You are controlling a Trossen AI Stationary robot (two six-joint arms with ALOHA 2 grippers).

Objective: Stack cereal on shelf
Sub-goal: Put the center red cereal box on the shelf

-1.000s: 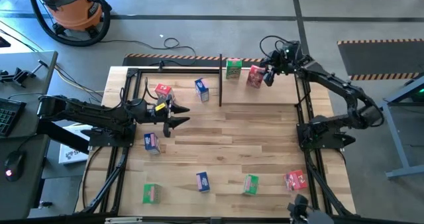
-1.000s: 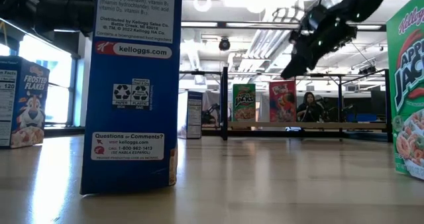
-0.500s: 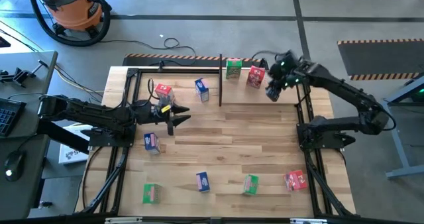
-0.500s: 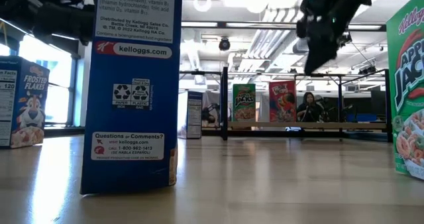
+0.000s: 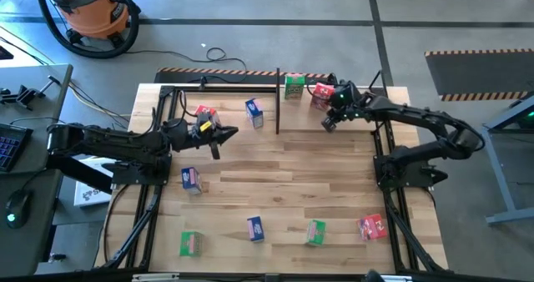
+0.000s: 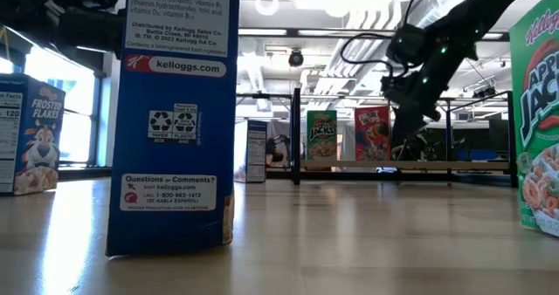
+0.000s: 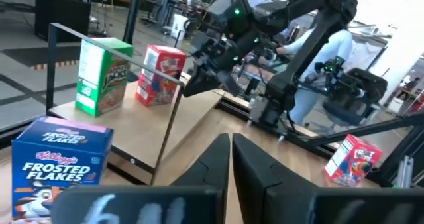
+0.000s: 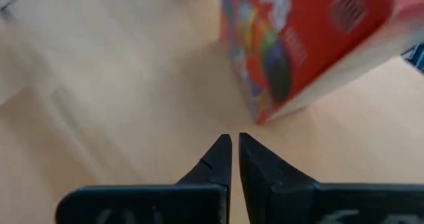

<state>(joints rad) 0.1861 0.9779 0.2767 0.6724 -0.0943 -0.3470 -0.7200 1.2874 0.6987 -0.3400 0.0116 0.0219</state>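
Note:
A green cereal box [image 5: 294,86] and a red one [image 5: 321,94] stand upright side by side at the table's far edge, right of the shelf's upright post [image 5: 278,98]. My right gripper [image 5: 328,124] is shut just on the near side of the red box [image 8: 298,45], its tips short of the box's lower corner. A blue box [image 5: 254,109] and a second red box [image 5: 204,115] stand left of the post. My left gripper [image 5: 227,134] is shut beside that red box, pointing toward the table's right edge, with nothing between its fingers [image 7: 230,144].
Several more cereal boxes stand on the table: blue [image 5: 190,179] at mid left, then green [image 5: 190,244], blue [image 5: 255,228], green [image 5: 315,231] and red [image 5: 372,226] along the near edge. The table's middle is bare wood. A person sits beyond the far edge [image 6: 408,142].
My right gripper has drawn back from the red box at the far edge, toward the table's near edge, has come down lower, and has shut. The red box stays standing. My left gripper has shut its fingers, staying about where it was.

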